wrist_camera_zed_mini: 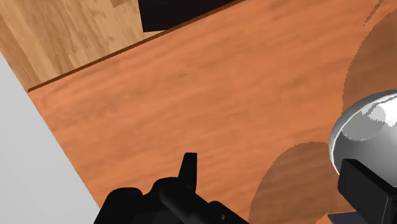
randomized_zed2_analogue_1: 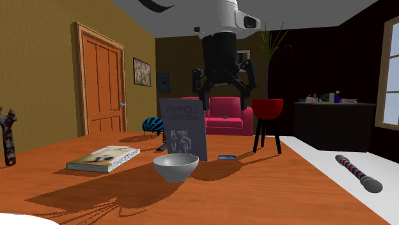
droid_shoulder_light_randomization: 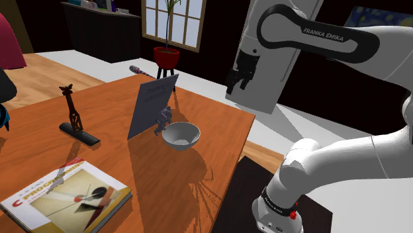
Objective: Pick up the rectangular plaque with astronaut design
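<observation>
Plaque (droid_shoulder_light_randomization: 151,109): flat grey rectangle, upright; tool (randomized_zed2_analogue_1: 225,101): jaws apart, empty; bowl (droid_shoulder_light_randomization: 181,136): glossy, round

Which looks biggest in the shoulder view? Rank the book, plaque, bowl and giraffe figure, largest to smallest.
1. Book, though it lies nearest the camera, which inflates it.
2. Plaque.
3. Bowl and giraffe figure look about alike; no ranking between them.

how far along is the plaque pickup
Done: nothing yet; the plaque stands upright on the table beside the grey bowl, untouched. In hand: the gripper hangs open and empty, high over the table. Left: descend, close on the plaque, lift it.
</observation>
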`<action>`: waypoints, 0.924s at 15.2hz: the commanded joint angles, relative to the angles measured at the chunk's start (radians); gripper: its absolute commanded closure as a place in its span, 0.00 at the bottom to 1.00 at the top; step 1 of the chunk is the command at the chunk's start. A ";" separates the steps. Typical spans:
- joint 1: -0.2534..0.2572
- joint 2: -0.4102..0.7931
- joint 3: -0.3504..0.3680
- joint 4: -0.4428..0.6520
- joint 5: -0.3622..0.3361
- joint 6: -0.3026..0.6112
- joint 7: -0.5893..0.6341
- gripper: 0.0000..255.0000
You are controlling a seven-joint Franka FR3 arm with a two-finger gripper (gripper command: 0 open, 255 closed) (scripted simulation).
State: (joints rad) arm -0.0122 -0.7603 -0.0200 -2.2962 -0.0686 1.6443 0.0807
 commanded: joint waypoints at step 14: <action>0.026 0.214 0.246 0.009 0.151 0.263 0.409 0.00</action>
State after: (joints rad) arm 0.0151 -0.5715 0.2105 -2.2910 0.0760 1.8788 0.4609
